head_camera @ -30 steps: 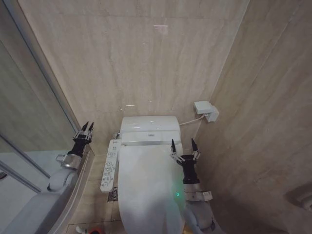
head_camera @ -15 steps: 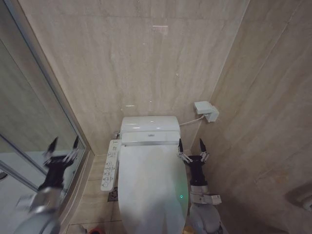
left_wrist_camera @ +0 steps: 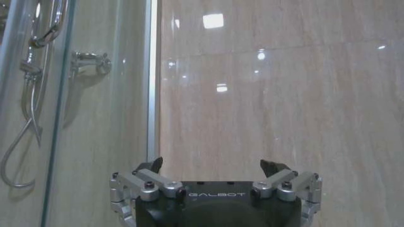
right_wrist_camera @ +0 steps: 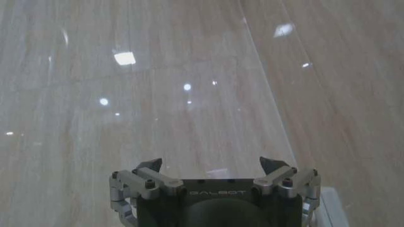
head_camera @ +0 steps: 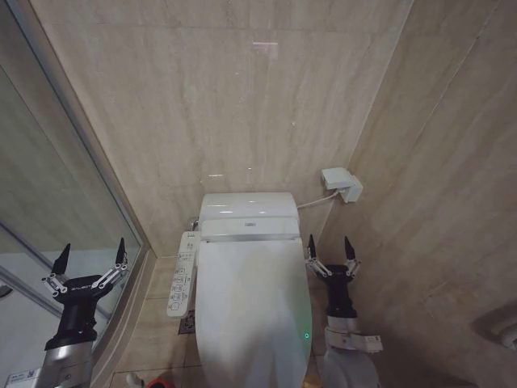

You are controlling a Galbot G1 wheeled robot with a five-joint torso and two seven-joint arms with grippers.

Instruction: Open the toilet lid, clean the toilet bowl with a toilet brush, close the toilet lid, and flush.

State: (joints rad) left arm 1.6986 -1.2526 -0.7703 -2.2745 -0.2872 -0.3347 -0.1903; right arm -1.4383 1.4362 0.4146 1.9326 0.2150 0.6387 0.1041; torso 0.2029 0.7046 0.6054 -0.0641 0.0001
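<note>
While my left hand point(head_camera: 90, 260) points up with its fingers wide apart beside the glass shower wall point(head_camera: 48, 202), the toilet lid point(head_camera: 252, 311) lies shut in the middle, flat over the toilet bowl. Just right of it, my right hand point(head_camera: 329, 250) points up too, fingers spread, holding nothing.

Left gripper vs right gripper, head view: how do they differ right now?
The left gripper sits by the glass shower screen, well clear of the closed glossy white oval toilet lid; the right gripper is close beside that lid's edge, toward the beige tiled side wall. The left gripper's fingers spread as wide as the right gripper's. Both point upward, open and holding nothing.
</note>
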